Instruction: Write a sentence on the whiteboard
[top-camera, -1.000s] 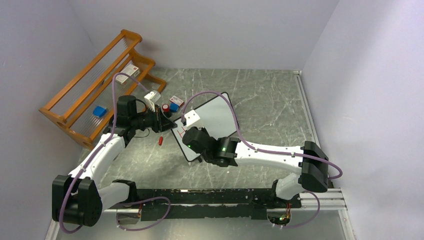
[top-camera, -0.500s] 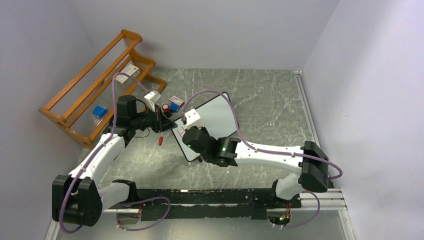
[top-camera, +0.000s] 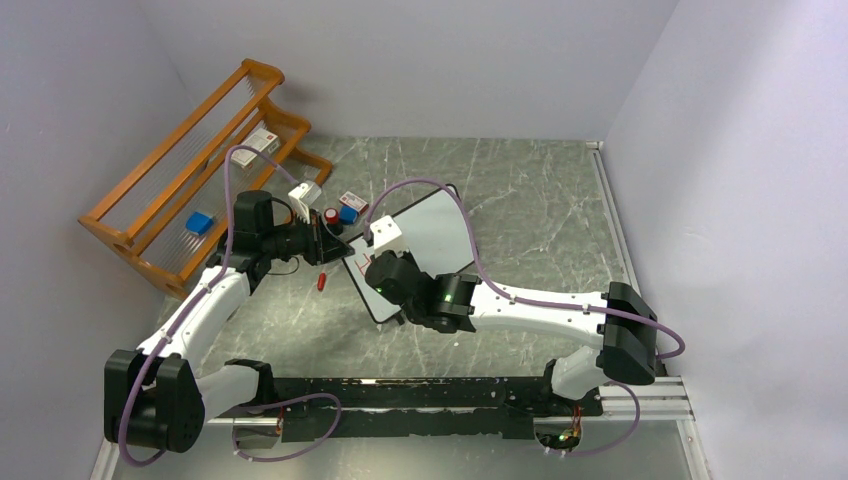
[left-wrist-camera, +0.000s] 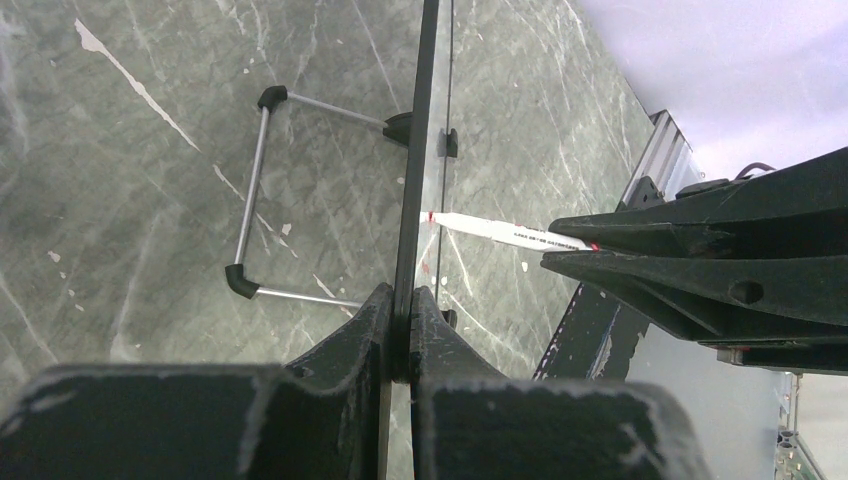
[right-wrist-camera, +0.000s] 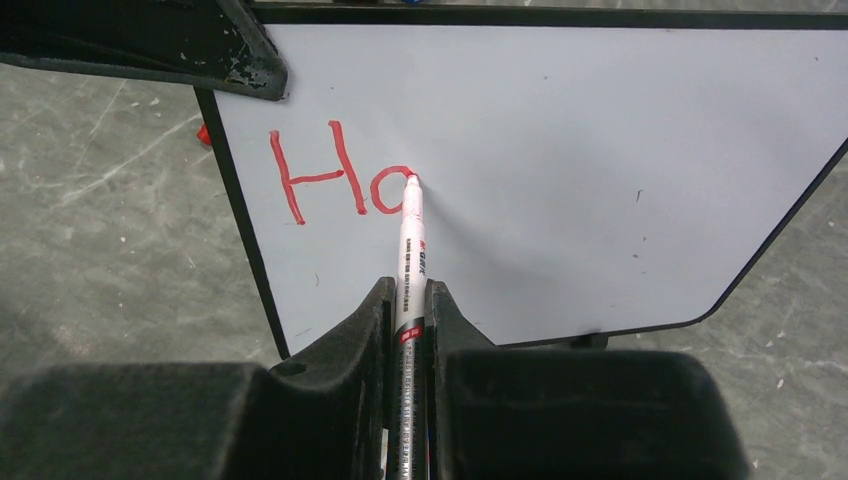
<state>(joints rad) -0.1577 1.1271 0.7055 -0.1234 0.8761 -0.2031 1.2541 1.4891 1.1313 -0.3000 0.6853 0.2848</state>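
Left hand (left-wrist-camera: 402, 300) clamps the whiteboard (right-wrist-camera: 560, 150) edge, steadying it upright; right hand (right-wrist-camera: 410, 300) grips the marker (right-wrist-camera: 411, 240), its tip forming the lettering (right-wrist-camera: 320, 175).

I'm looking down on a grey-green marbled tabletop (top-camera: 540, 210) with pale veins. The whiteboard (top-camera: 425, 230) stands on it near the middle, propped on its wire foot (left-wrist-camera: 253, 180). Left of the whiteboard's near corner lies a small red cap (top-camera: 321, 281). Just off its far left edge sit a dark red round thing (top-camera: 330, 215), a small blue block and a red-and-white box (top-camera: 349, 208). Farther left, an orange wooden rack (top-camera: 190, 170) rests by the wall.
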